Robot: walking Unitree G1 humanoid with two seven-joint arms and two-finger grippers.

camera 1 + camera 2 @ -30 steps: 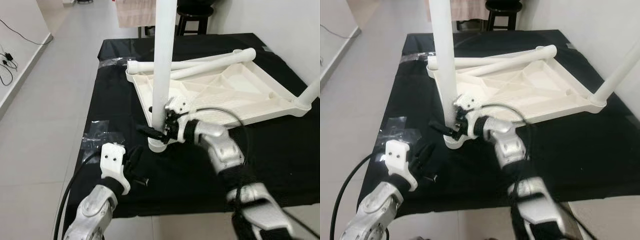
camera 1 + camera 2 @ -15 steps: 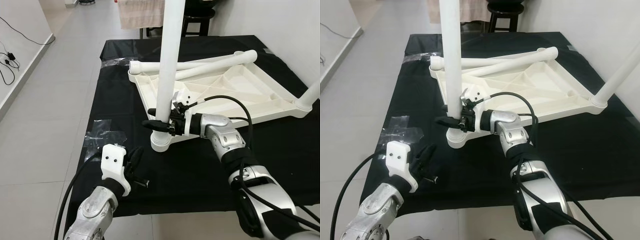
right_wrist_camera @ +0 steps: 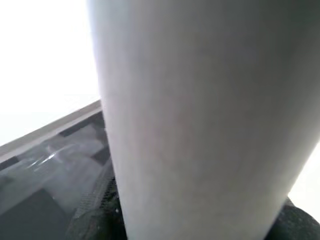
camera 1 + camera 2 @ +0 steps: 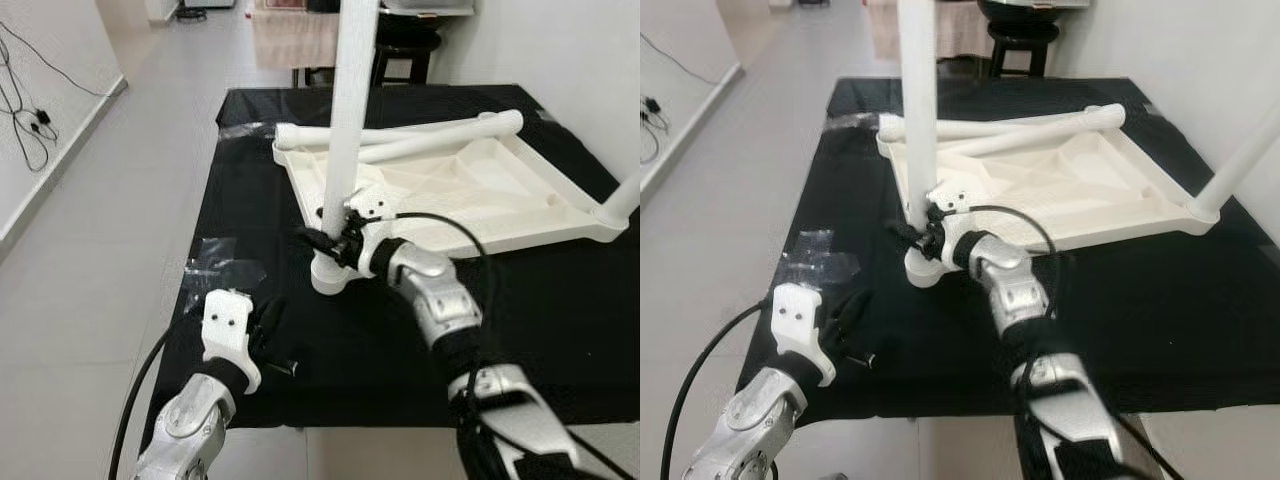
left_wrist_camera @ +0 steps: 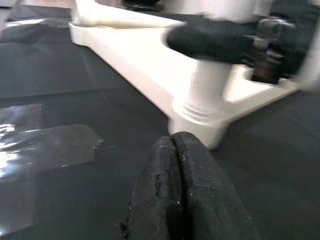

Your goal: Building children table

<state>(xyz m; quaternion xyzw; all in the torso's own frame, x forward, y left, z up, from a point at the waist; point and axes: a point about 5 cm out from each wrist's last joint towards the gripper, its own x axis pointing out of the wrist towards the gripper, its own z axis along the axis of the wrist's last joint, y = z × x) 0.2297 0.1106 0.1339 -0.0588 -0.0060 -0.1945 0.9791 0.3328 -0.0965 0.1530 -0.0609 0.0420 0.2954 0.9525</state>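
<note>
Right gripper [image 4: 322,240] lowered on upright leg [image 4: 350,120]; two legs flat.

you have bare black counter [image 4: 250,215] between the left end effector [image 4: 272,330] and the upright leg [image 4: 352,120], with flat clear tape [image 4: 222,270] off to the left. the right end effector [image 4: 322,240] clasps that leg just above its socket, blocking that corner. the upturned tabletop [image 4: 470,190] and two loose legs [image 4: 400,140] lying across it fill the far right side.
</note>
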